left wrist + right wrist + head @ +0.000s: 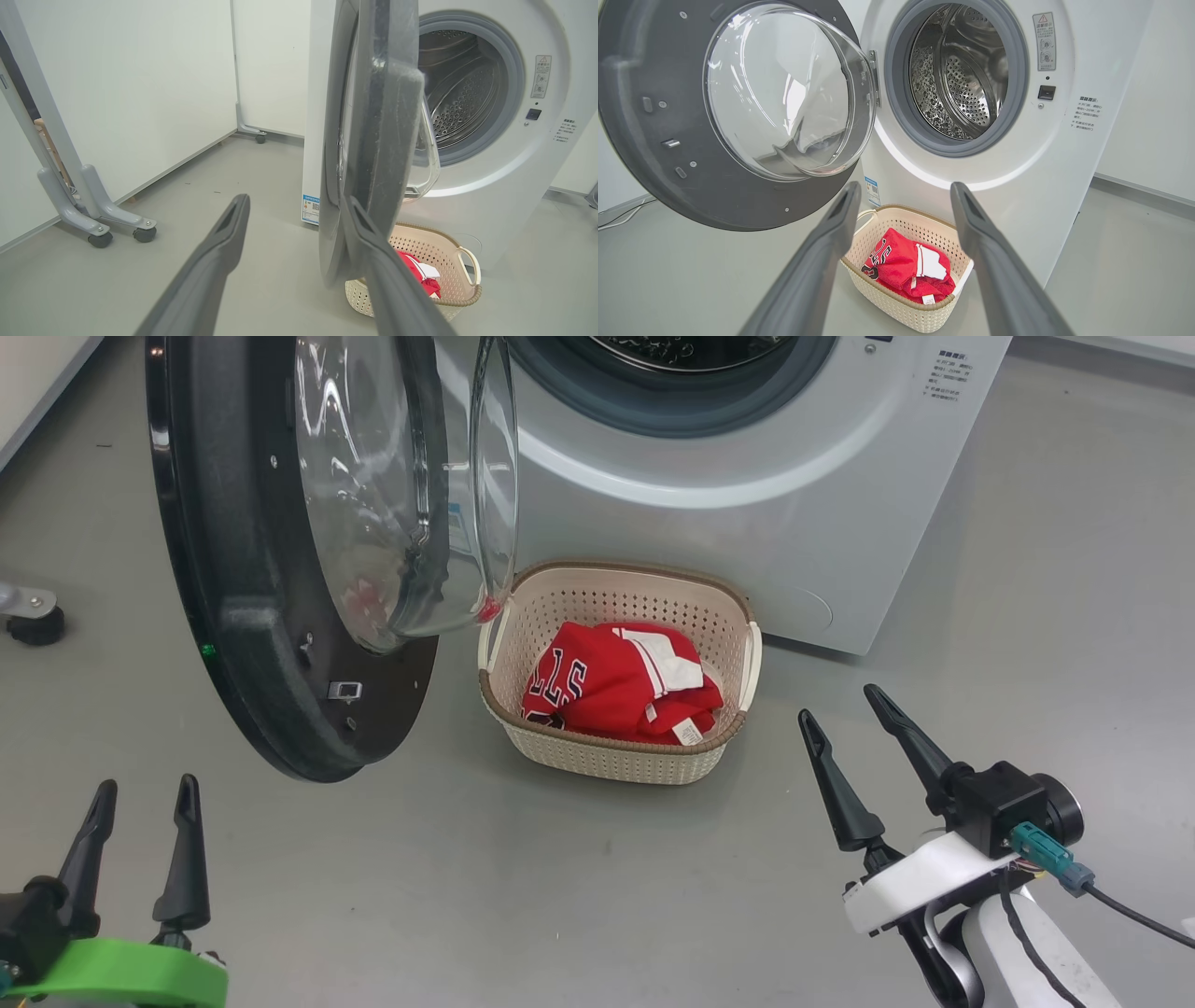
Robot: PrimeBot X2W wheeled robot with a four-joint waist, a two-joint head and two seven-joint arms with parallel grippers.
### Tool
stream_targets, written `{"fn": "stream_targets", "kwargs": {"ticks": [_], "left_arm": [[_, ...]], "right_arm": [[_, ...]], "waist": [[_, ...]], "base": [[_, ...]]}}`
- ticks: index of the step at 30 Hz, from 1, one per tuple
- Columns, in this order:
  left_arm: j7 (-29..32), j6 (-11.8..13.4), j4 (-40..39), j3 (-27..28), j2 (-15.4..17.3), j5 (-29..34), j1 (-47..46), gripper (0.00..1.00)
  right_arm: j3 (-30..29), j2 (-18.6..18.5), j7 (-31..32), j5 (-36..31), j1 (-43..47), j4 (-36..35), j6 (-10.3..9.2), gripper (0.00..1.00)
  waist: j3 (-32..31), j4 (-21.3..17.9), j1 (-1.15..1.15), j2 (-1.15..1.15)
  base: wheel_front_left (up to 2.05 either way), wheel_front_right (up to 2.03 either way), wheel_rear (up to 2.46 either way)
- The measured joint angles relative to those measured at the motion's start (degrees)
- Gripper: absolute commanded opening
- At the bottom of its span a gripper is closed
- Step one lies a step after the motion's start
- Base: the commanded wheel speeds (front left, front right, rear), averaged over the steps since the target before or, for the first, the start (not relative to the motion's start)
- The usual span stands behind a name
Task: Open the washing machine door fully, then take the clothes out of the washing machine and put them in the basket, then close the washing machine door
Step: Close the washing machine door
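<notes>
1. Left gripper (149, 782): 2 fingers spread wide, empty.
2. Right gripper (837, 702): likewise wide, empty.
3. Washing machine door (252, 523): swung open, apart from the left gripper, at its 1 o'clock. Judged rigid, hinged, fairly heavy. The glass bowl (373, 504) looks slick and fragile, so push the black rim (280, 728) at its free edge.
4. Basket (607, 765): at the right gripper's 9 o'clock, holding the clothes (616, 686).
5. Washing machine (747, 523): behind; its drum (962, 79) looks empty.

Smooth grey floor (261, 177), white wall panels (140, 84) on castored grey feet (96, 191).
</notes>
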Motion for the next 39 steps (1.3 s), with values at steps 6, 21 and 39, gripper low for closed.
{"fn": "stream_targets", "kwargs": {"ticks": [6, 21, 39], "left_arm": [[-0.7, 0.0, 1.7, 0.0, 0.0, 0.3, 0.0, 1.0], [-1.9, 0.0, 4.0, -0.1, 0.0, 0.5, 0.0, 1.0], [-2.5, 0.0, 5.7, -0.4, 0.2, 0.7, -0.2, 1.0]], "right_arm": [[0.0, 0.2, 0.0, 0.0, 0.0, -0.1, 0.0, 1.0], [0.0, 0.4, 0.0, -0.1, 0.2, -0.1, 0.04, 1.0], [0.0, 0.7, 0.0, -0.2, 0.9, -0.1, 0.07, 1.0]], "waist": [[-0.1, 0.0, 0.0, 0.0], [-0.3, -0.1, 0.0, 0.0], [-1.0, -0.1, 0.0, 0.0]], "base": [[0.0, 0.0, 0.0], [0.0, 0.0, 0.0], [0.0, 0.0, 0.0]]}}
